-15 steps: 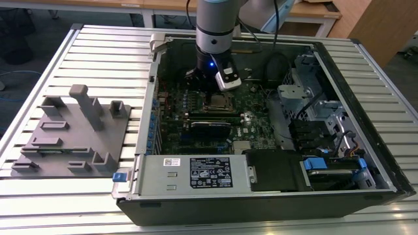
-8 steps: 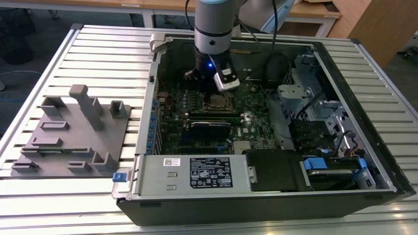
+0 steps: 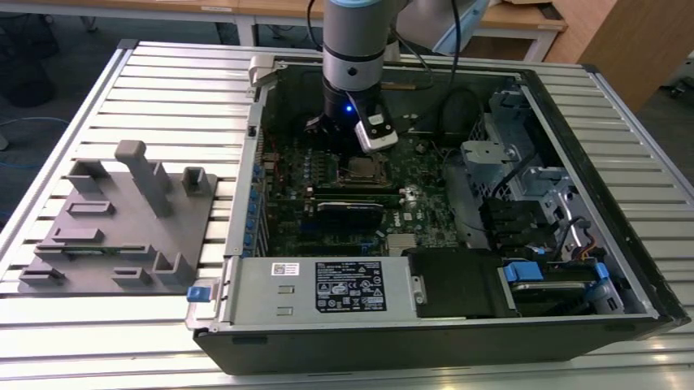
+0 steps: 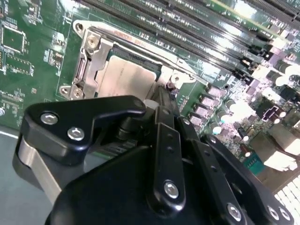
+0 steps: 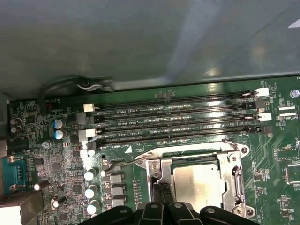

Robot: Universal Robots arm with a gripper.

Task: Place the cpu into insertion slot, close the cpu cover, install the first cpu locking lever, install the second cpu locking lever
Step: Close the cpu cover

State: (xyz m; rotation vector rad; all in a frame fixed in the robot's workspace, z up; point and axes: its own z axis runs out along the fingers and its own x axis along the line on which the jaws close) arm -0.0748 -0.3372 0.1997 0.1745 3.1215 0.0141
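The hand [image 5: 161, 190] has its fingers drawn together with nothing visible between them, tips down at the edge of the metal cover [image 5: 236, 180]. Just past the tips lies the chip [image 5: 201, 180], flat in its socket [image 3: 362, 169] with the cover's frame down around it. A thin wire lever [image 5: 123, 162], seemingly unlatched, runs from the socket corner nearest the hand toward a row of round capacitors [image 5: 90, 192]. All this sits on a green board [image 5: 281, 187] inside an open computer case [image 3: 456, 345], which lies on a slatted bench [image 3: 162, 73]. A grey fixture [image 3: 109, 244] stands at the exterior view's left.
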